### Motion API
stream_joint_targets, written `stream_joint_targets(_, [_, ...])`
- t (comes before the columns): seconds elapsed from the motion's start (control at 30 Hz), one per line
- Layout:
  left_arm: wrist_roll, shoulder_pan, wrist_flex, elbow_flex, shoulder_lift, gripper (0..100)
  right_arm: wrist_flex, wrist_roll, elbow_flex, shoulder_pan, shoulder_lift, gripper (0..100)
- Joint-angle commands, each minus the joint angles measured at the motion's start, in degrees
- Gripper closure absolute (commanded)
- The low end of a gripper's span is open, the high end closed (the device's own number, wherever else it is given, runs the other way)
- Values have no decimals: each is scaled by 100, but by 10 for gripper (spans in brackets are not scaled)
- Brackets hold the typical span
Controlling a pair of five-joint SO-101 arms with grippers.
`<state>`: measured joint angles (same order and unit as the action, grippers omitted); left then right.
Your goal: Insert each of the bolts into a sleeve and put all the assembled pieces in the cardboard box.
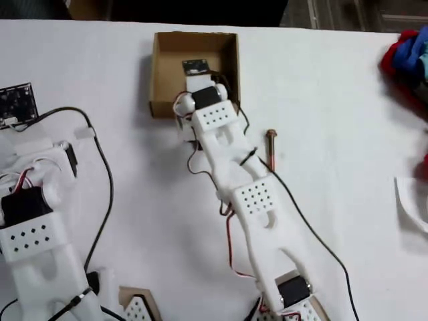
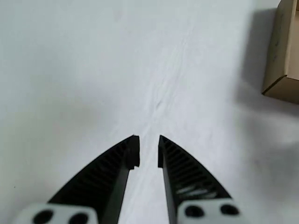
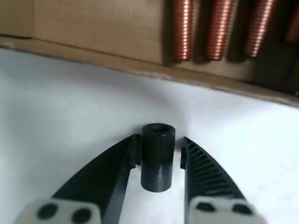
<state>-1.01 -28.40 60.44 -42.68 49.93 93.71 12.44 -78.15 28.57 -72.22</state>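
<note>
**White table, dark strip behind**

You are looking down on a white table [image 1: 334,100] in even light, and its covering shows faint creases [image 2: 161,100]. Past the far edge runs a dark strip [image 1: 200,10], with grey floor [image 1: 348,13] at the far right. Red and blue cloth [image 1: 406,53] lies heaped at the right edge. A white curved scrap [image 1: 409,207] lies nearer the front. A small dark circuit board [image 1: 17,101] sits at the left edge.

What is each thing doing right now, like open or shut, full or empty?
Sleeve: on the table, no bolt inside.
Left gripper: open, empty.
Right gripper: open, around the sleeve.
Loose bolt: lying on the table, bare.
Cardboard box: open, bolts inside.
</note>
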Motion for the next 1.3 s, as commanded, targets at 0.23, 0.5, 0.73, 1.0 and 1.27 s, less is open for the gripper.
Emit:
stream_joint_targets(0.23, [-26, 9, -105, 31, 114, 910, 435, -220, -123, 4, 189, 978])
stream_joint_targets(0.5, [-26, 501, -88, 66, 70, 910, 769, -229, 70, -435, 2035, 978])
stream_joint_targets(0.73, [-229, 1442, -123, 75, 44, 910, 760, -229, 2708, -813, 4936, 978])
stream_joint_targets(1.0, [-387, 2787, 88, 1147, -1829, 910, -505, -721, 6998, -1895, 8831, 978])
stream_joint_targets(1.27, [-352, 4290, 1574, 4426, -4343, 910, -2721, -1776, 11130, -3556, 11758, 979])
